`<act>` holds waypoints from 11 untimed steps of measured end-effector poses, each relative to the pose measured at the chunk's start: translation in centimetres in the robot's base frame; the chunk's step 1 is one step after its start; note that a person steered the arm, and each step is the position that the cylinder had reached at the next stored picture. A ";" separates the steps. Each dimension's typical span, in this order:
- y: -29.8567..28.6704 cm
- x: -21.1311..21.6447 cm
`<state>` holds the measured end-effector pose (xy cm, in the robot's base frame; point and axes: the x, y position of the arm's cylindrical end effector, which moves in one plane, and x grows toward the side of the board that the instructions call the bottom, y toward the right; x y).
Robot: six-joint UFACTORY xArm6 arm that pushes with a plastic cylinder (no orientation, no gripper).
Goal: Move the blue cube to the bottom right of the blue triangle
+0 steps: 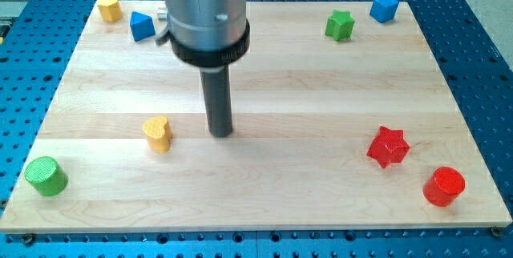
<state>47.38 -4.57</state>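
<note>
The blue cube (384, 7) sits at the view's top right corner of the wooden board. The blue triangle (141, 26) sits at the view's top left, just right of a yellow block. My tip (221, 134) rests on the board near the middle, a little left of centre. It is far from the blue cube, which lies up and to the right of it. The blue triangle lies up and to the left of the tip. The tip touches no block; a yellow heart (158, 134) is the nearest, to its left.
A yellow block (108, 6) is at the top left corner. A green star (340, 25) sits left of the blue cube. A red star (388, 146) and red cylinder (443, 186) are at the bottom right. A green cylinder (45, 175) is at the bottom left.
</note>
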 end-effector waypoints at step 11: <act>32.5 -27.8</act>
<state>19.54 27.93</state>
